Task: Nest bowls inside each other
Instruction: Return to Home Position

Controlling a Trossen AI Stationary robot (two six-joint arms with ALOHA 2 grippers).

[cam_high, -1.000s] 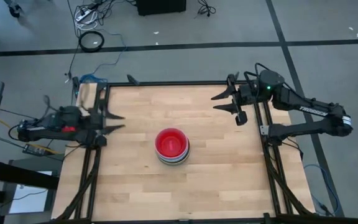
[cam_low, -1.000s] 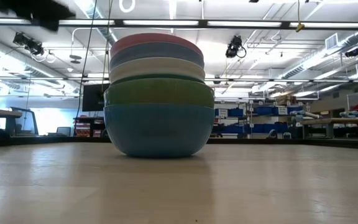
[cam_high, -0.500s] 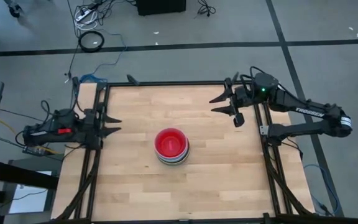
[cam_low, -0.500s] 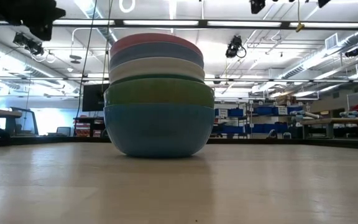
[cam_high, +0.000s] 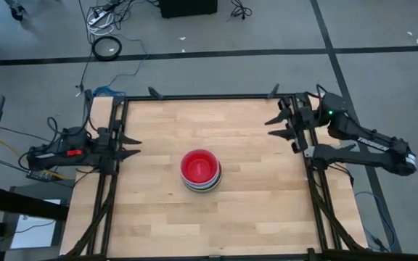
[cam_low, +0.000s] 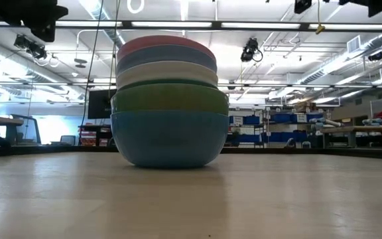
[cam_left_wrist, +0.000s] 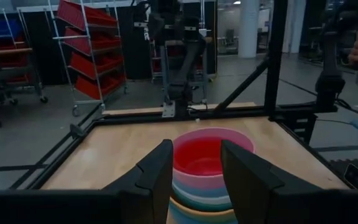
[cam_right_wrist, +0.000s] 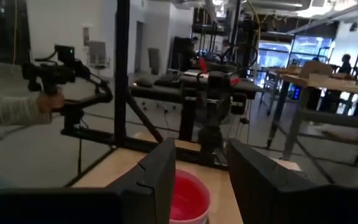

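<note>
Bowls (cam_high: 201, 176) nested in one stack mid-table (cam_high: 260, 206), red bowl (cam_high: 199, 165) innermost. Bottom bowl (cam_low: 168, 141) probably teal. Left gripper (cam_high: 128, 144) at left edge, fingers spread, empty. Right gripper (cam_high: 278, 125) at far-right edge, same.

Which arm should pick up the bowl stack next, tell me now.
Probably left: the left gripper, open, points straight at the stack from a bit nearer; the right gripper, also open, is still drawing back toward the right edge.
</note>
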